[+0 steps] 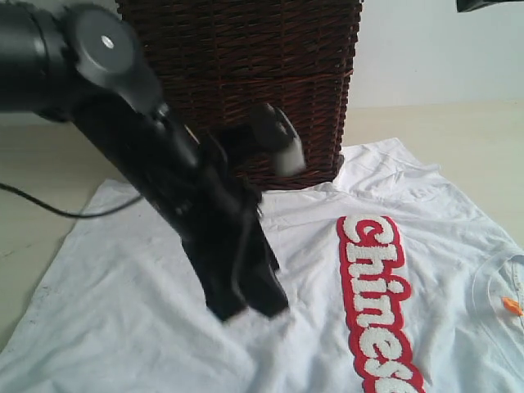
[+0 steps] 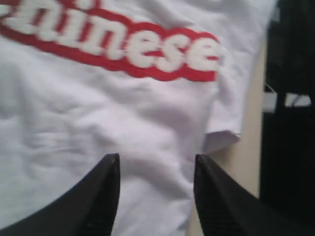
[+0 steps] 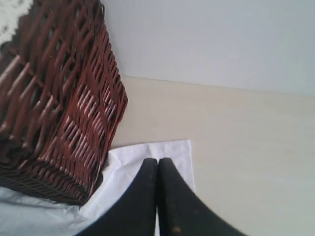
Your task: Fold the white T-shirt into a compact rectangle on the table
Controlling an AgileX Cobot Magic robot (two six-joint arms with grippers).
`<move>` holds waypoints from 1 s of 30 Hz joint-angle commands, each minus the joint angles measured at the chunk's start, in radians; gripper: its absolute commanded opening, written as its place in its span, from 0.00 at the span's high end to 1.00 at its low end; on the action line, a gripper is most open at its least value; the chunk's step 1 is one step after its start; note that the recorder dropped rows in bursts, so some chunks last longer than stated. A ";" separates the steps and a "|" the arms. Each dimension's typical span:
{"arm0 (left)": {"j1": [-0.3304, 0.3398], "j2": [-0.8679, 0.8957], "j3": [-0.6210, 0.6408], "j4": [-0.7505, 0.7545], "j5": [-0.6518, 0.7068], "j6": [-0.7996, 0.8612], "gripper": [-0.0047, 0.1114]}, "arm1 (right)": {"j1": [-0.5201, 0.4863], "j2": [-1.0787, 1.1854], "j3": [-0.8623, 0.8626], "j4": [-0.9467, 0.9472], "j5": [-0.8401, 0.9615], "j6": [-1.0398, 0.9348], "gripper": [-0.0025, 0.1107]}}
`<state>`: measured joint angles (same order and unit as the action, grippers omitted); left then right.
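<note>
- On the table (image 1: pixel 442 127), the T-shirt (image 1: pixel 123 327) lies spread out, chest up, not folded, with light wrinkles in the cloth.
- Its red-edged lettering (image 1: pixel 372 295) runs down the right part of the exterior view, and the orange neck tag (image 1: pixel 512 305) shows at the far right edge.
- A wicker basket (image 1: pixel 246 74) stands at the back. The shirt's upper edge reaches its base, and whether the cloth goes under it I cannot tell.
- The left gripper (image 1: pixel 250 309) is blurred in the exterior view and hangs low over the middle of the shirt. Whether it touches the cloth I cannot tell.
- In the left wrist view the left gripper (image 2: pixel 156 162) has its jaws apart with a clear gap, and they hold nothing. White cloth of the T-shirt (image 2: pixel 74 113) fills the space beyond them, the lettering (image 2: pixel 133 46) lies farther on, and a strip of table (image 2: pixel 248 142) shows past a sleeve hem.
- The right gripper (image 3: pixel 157 164) has its fingers pressed together with nothing seen between them. It is above a white corner of the T-shirt (image 3: pixel 170 150), which lies just beside the basket (image 3: pixel 54 98), with bare table (image 3: pixel 236 147) beyond.
- A thin dark cable (image 1: pixel 49 209) crosses the table at the left.
</note>
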<state>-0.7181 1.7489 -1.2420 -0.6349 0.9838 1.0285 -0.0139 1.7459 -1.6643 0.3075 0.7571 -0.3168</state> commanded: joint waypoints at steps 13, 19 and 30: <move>-0.596 0.134 0.172 0.390 -0.623 -0.331 0.41 | -0.006 -0.424 0.449 0.000 -0.165 0.005 0.98; -0.593 0.201 0.172 0.420 -0.652 -0.364 0.46 | -0.006 -0.429 0.454 0.002 -0.162 0.005 0.98; -0.591 0.161 0.130 0.381 -0.500 -0.359 0.96 | -0.004 -0.429 0.454 0.002 -0.192 0.005 0.98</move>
<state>-1.3103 1.9600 -1.0871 -0.2296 0.4160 0.6719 -0.0139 1.3247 -1.2141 0.3043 0.5841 -0.3132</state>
